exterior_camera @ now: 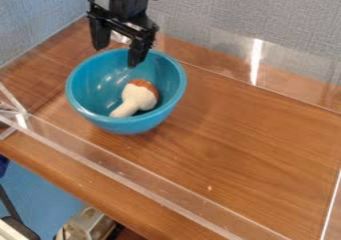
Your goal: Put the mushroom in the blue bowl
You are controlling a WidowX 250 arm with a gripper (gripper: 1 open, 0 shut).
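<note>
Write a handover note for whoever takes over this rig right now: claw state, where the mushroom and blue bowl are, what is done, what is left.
Claw: open, empty, pointing down above the far rim of the blue bowl.
Mushroom: lying on its side inside the bowl, cap toward the far right, stem toward the near left.
Bowl: on the wooden table, at its left end.
Done: mushroom is in the bowl and released.
Left: probably only moving the arm clear.
</note>
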